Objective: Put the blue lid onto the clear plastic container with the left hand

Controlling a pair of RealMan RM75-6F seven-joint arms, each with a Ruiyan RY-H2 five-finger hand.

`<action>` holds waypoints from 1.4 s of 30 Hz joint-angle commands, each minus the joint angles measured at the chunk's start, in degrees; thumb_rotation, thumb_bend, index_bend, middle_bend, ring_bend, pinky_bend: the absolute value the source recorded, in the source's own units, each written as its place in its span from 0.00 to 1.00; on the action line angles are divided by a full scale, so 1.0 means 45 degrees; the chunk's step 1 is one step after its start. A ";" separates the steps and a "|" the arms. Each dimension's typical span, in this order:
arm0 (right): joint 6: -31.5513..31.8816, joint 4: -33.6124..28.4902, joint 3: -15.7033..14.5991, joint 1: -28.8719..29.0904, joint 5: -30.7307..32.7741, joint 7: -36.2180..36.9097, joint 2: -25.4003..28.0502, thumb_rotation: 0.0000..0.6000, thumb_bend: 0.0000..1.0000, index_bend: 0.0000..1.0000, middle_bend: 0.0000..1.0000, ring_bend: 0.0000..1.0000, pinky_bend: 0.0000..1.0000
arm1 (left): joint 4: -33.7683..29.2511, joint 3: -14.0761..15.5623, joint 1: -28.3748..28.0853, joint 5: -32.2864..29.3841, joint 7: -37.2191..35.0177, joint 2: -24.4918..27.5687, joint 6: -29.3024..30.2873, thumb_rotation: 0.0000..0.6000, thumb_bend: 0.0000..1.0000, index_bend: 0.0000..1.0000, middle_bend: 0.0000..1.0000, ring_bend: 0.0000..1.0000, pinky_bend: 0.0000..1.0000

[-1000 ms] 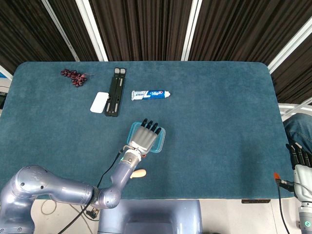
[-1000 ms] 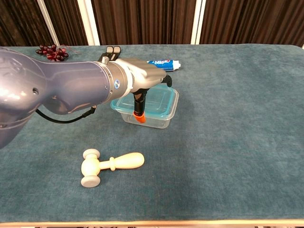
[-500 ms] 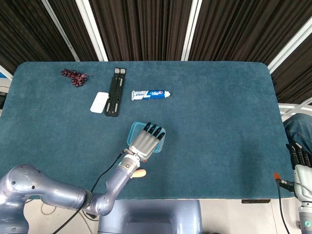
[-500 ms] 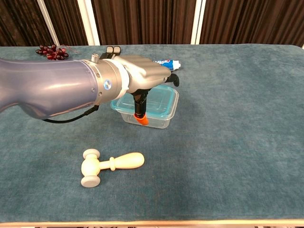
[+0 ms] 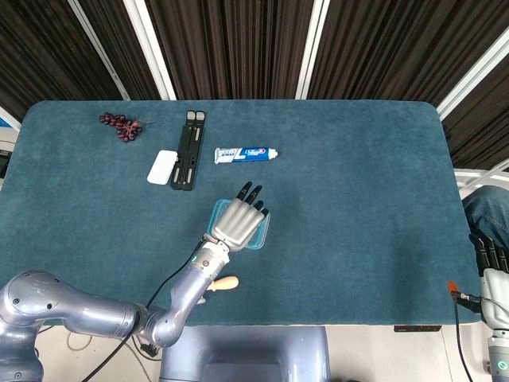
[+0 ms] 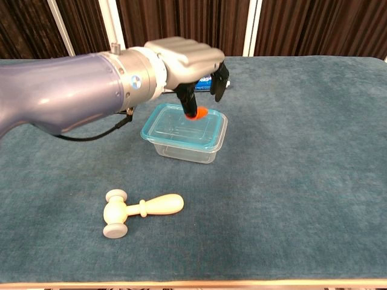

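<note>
Lid (image 6: 183, 125) sits on container (image 6: 187, 148), mid-table toward near edge; looks done. Left hand (image 6: 192, 60) above it, fingers apart, holding nothing. Only retreat left.

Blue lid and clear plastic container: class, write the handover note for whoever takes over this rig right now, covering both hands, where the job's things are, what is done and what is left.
Left hand: above the container, fingers apart, holding nothing.
Right hand: at the table's right edge, off the work; its state can't be read.
Blue lid: sits on the clear plastic container, mid-table.
Done: lid looks placed on the container.
Left: check that the lid is seated all round, then withdraw the left arm. The wooden mallet lies near the front edge, apart from the container.
</note>
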 commanded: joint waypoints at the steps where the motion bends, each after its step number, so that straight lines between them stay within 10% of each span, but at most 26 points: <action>1: 0.0005 0.0010 -0.0001 -0.0002 -0.0007 -0.0003 -0.0006 1.00 0.35 0.00 0.00 0.00 0.00 | 0.0450 -0.0230 -0.0009 -0.0068 -0.0264 -0.0030 -0.0347 1.00 0.42 0.52 0.37 0.03 0.07; 42: -0.0027 -0.0091 0.0053 -0.0021 0.0206 -0.0046 -0.0003 1.00 0.35 0.00 0.00 0.00 0.00 | 0.3267 -0.0008 0.0272 0.0385 -0.0457 -0.1413 -0.1470 1.00 0.53 0.65 0.54 0.23 0.26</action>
